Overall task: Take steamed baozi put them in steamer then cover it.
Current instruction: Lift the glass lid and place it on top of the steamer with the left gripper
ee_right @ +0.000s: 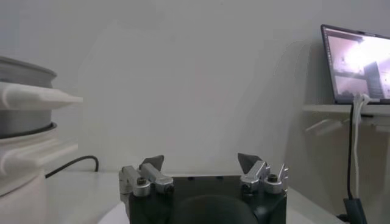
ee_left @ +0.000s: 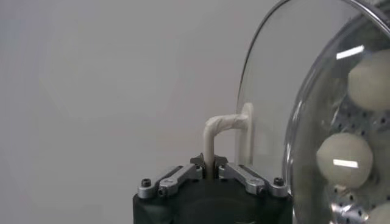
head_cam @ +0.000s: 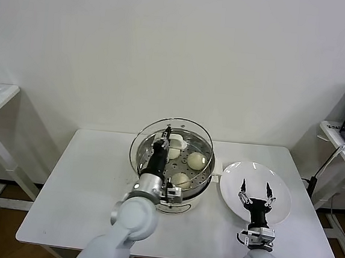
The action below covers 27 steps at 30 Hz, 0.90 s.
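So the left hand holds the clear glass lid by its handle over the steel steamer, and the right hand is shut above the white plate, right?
Not quite: the right hand is open, fingers spread, as the head view shows. The left hand does grip the clear glass lid by its handle over the steel steamer.

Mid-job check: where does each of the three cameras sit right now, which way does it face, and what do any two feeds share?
Head view: high on the robot, looking forward and down at the white table; both arms show.
Left wrist view: behind the left pincer, shut on the handle of the glass lid, facing the wall.
Right wrist view: behind the open right pincer, above the white plate, facing the wall and laptop.
Shared: head and left wrist views both show the lid, steamer and buns.
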### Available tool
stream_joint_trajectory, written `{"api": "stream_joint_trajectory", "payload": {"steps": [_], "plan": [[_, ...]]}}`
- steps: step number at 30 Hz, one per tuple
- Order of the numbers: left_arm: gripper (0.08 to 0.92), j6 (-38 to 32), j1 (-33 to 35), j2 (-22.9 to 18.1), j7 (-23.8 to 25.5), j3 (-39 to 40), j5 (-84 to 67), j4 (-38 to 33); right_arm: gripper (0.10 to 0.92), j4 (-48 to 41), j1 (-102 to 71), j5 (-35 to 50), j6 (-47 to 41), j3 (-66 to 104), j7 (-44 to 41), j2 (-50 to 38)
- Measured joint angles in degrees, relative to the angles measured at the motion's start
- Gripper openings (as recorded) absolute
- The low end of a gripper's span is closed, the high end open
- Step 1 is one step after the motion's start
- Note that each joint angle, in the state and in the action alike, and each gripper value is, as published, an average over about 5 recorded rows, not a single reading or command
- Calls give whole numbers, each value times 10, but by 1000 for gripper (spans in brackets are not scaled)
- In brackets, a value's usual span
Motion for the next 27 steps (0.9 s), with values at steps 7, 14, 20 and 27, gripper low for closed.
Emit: {"api": "stream_joint_trajectory", "payload": {"steps": [7, 14, 20, 27], "plan": [[192, 1, -19, -24, 22, 18, 52, 32, 823, -3, 3, 0, 0, 2, -1, 1], [192, 2, -27, -40, 35, 22, 83, 61, 823, -7, 4, -1, 1, 2, -1, 2], [192, 3, -29, -49, 39, 22, 91, 80, 823, -11, 6, -2, 2, 2, -2, 3], [192, 4, -31, -55, 41, 22, 95, 94, 823, -15, 7, -2, 4, 2, -2, 3]]}}
